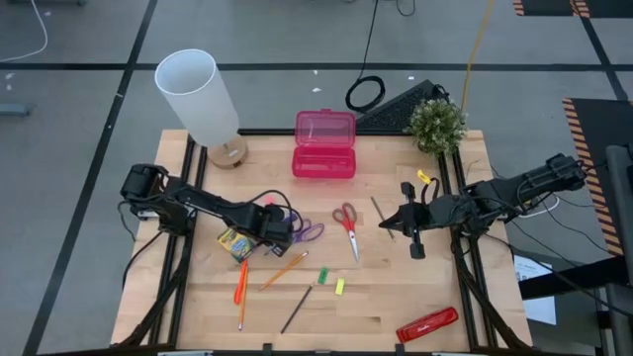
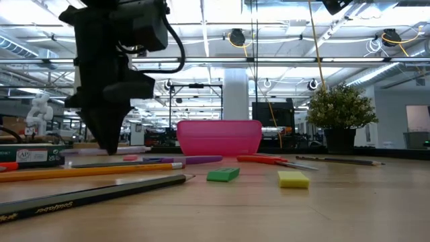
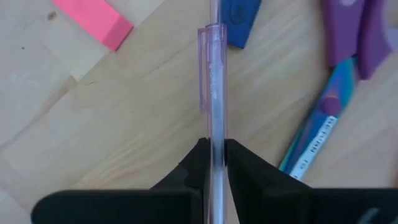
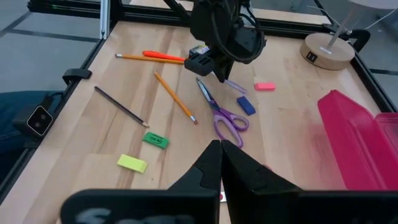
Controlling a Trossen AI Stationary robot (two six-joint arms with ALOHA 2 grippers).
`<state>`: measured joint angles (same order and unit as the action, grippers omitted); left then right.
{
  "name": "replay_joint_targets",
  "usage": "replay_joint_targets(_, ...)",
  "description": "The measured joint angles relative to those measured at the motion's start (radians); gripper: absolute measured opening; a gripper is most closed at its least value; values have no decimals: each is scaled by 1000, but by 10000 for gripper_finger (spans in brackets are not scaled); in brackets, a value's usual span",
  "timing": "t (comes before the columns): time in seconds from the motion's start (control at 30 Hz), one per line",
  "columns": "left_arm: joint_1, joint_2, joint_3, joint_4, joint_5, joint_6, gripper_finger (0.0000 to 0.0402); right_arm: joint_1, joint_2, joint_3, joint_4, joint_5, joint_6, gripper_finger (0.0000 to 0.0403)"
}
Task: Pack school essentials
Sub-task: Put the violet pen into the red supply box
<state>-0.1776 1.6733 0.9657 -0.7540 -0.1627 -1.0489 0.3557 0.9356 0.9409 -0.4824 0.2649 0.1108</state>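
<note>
pale wood-grain table [image 1: 396, 297]: left gripper [image 3: 214, 163] pinches a slim clear-plastic pen [image 3: 213, 93]; right gripper [image 4: 221, 151] closed, empty.

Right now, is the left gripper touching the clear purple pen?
Touching. The left wrist view shows the left gripper shut on the clear purple pen, both fingers pressed against its barrel.

You have the translucent pink plastic case [image 1: 324, 144] at upper centre of the wooden tabletop [image 1: 376, 287], red-handled scissors [image 1: 347, 222] below it, purple-handled scissors [image 1: 309, 230] to their left.
</note>
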Motion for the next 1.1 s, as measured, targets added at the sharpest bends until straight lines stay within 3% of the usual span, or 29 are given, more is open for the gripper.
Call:
replay_joint_targets(0.7, -1, -319, 16, 8, -85, 235, 46, 0, 0, 0, -8, 0, 34, 0)
replay_joint_targets(1.1, 21, -347, 228, 9, -137, 524, 47, 0, 0, 0, 0, 0, 34, 0)
